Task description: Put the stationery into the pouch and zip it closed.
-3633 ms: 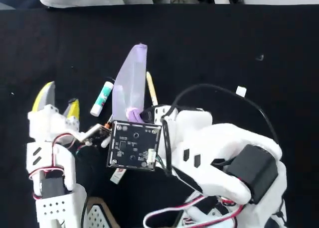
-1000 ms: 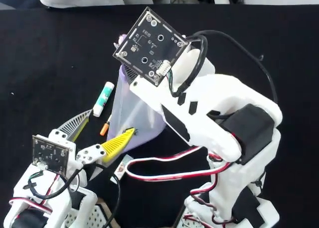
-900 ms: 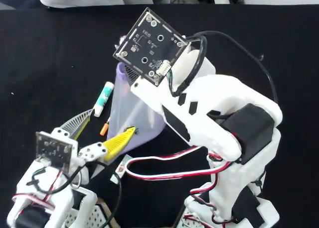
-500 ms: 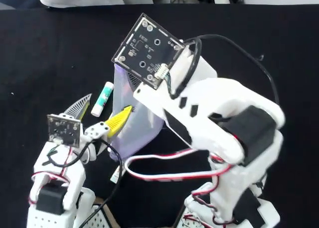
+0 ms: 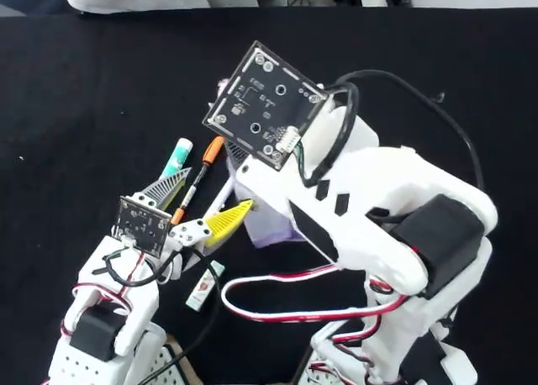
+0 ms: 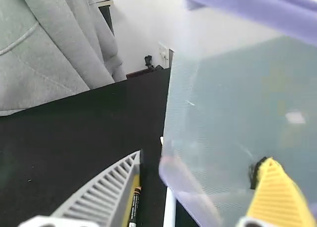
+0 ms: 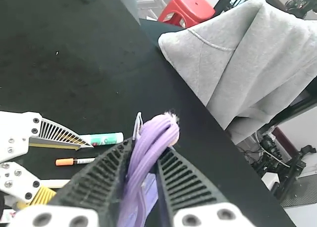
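Pinching pouch (image 7: pixel 147 140) in right jaws, spreading left jaws near pen (image 5: pixel 198 176), over black desk (image 5: pixel 84 82) beside grey cloth (image 7: pixel 237 53), red stool (image 7: pixel 191 3).

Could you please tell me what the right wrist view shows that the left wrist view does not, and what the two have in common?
The right wrist view adds the right gripper shut on the purple top edge of the pouch, the glue stick lying on the black table, and a red stool. The left wrist view adds the pouch's translucent side, seen close up. Both share the pouch, the orange-capped marker, the open left gripper and a grey garment.
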### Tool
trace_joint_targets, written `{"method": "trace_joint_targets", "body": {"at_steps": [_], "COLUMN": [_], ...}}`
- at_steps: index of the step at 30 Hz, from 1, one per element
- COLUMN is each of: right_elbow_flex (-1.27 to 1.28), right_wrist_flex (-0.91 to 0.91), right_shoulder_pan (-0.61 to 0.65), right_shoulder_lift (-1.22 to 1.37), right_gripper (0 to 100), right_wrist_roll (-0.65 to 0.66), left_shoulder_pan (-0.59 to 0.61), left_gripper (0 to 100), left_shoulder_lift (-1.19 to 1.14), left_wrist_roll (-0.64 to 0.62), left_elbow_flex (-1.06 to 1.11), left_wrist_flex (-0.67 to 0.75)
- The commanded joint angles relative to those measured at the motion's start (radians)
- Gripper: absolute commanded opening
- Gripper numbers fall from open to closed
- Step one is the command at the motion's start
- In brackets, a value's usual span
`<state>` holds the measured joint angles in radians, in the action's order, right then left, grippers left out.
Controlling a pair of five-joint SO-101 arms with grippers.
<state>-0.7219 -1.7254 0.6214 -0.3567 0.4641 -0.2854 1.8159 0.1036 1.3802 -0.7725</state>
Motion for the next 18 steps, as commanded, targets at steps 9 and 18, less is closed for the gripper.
{"method": "trace_joint_targets", "body": {"at_steps": [9,18], "right_elbow_flex": [-0.007,-0.015], "right_wrist_flex": [-0.014,-0.034], "right_shoulder_pan": [0.005,0.164], "right_shoulder_lift": [-0.033,-0.033], "right_gripper": [1.1,1.1], "right_wrist_roll": [0.041,0.046], "left_shoulder_pan": [-0.01,-0.173], "left_gripper": [36,36], "left_shoulder_lift": [0.0,-0.002], "left_wrist_roll": [0.009,0.002], "left_elbow_flex": [-0.025,-0.025], "left_wrist_flex": [0.014,0.014]}}
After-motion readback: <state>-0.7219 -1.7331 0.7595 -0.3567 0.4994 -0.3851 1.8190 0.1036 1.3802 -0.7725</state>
